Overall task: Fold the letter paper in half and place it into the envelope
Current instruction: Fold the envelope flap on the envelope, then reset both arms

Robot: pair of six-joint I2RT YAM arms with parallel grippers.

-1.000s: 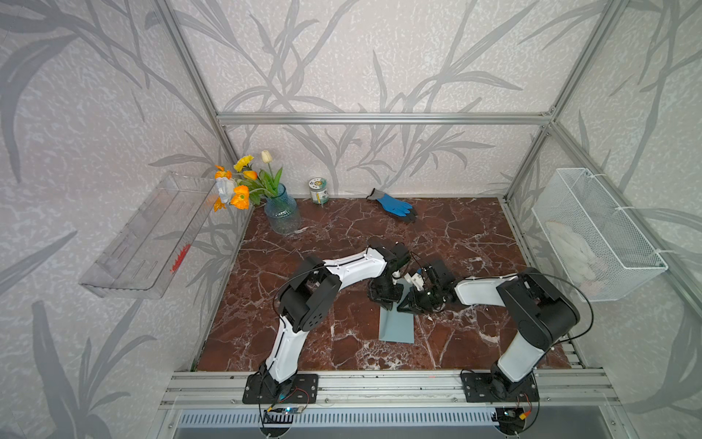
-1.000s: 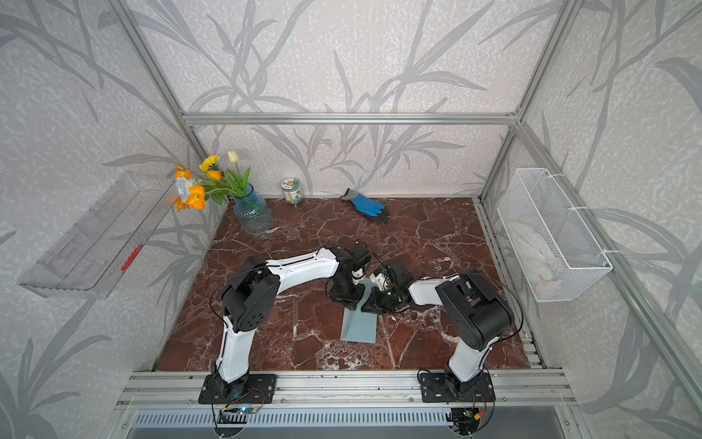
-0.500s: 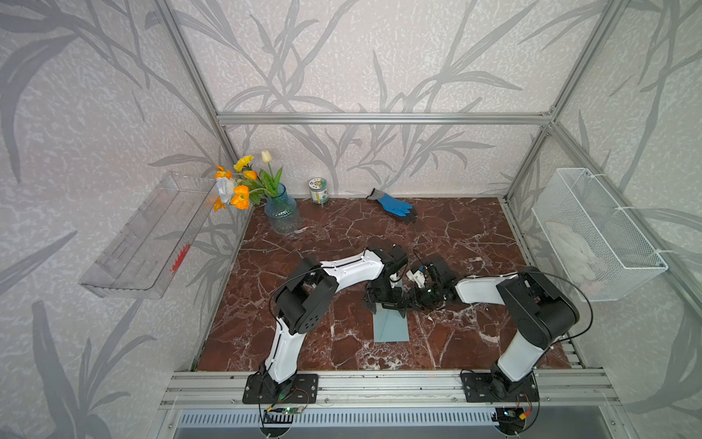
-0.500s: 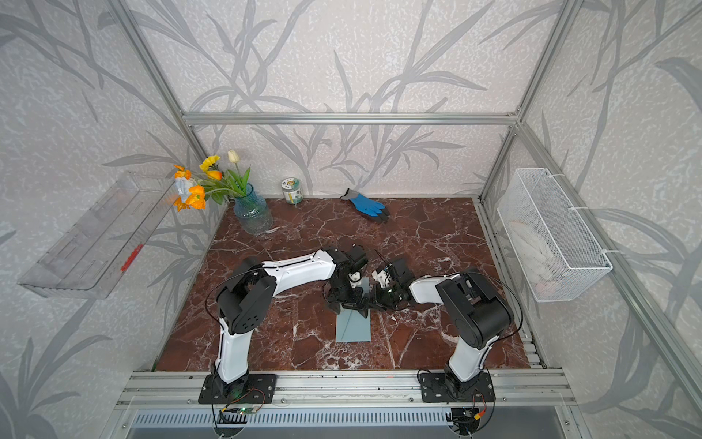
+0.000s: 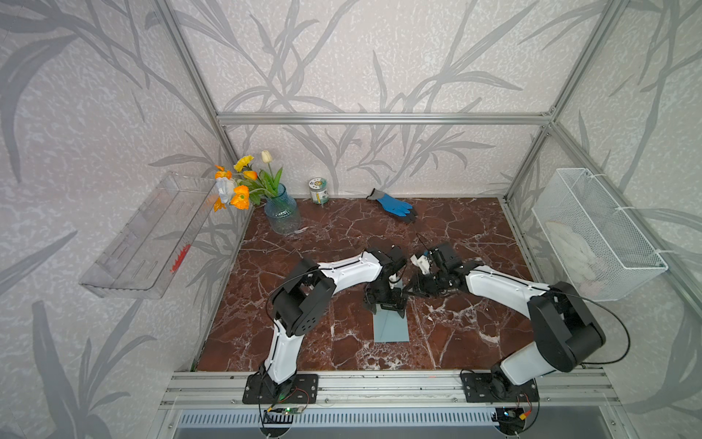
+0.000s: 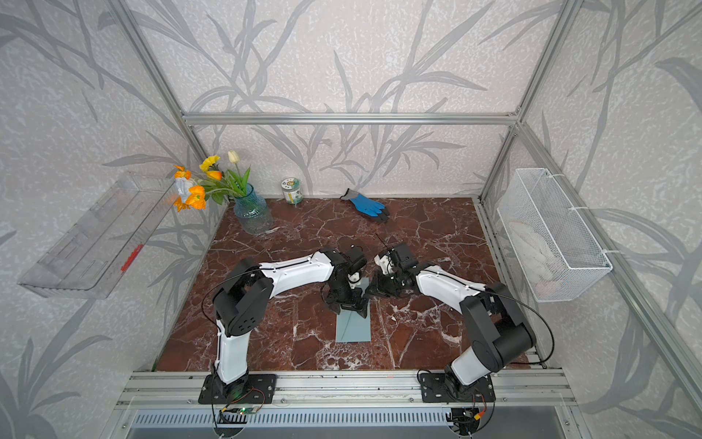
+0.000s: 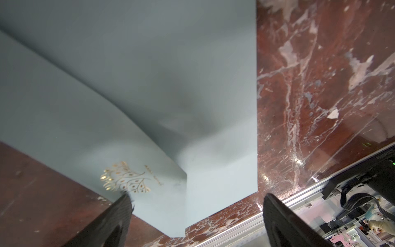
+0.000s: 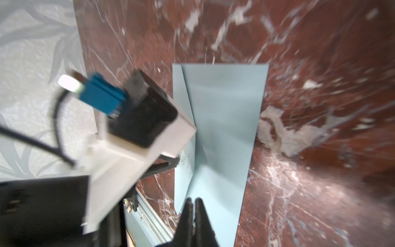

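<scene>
Flat on the table (image 5: 323,247): the envelope (image 5: 391,330). Over its far half, the left gripper (image 7: 196,196), with jaws spread wide and empty, one finger (image 7: 113,222) just beside the gold emblem (image 7: 126,179) on the flap (image 7: 74,119). At the envelope's right edge, toward its far end, the right gripper (image 8: 193,201), tips almost together with only a thin slit between; too blurred to tell if pinching anything. No beige paper in sight in any view; probably inside the envelope, hidden if so.

Flap not lying flat: bowed up off the envelope's body in the left wrist view.

Judged very light, thin and floppy. Likely to slide across the polished marble at the slightest nudge and to crease under a hard squeeze. Little stiffness except along the folds. Best taken by an edge or by the flap's tip, with a shallow pinch, never from above on the flat face. Better still, pin the envelope's body with one gripper while working the flap with the other. Expect sliding rather than lifting with one arm alone.
</scene>
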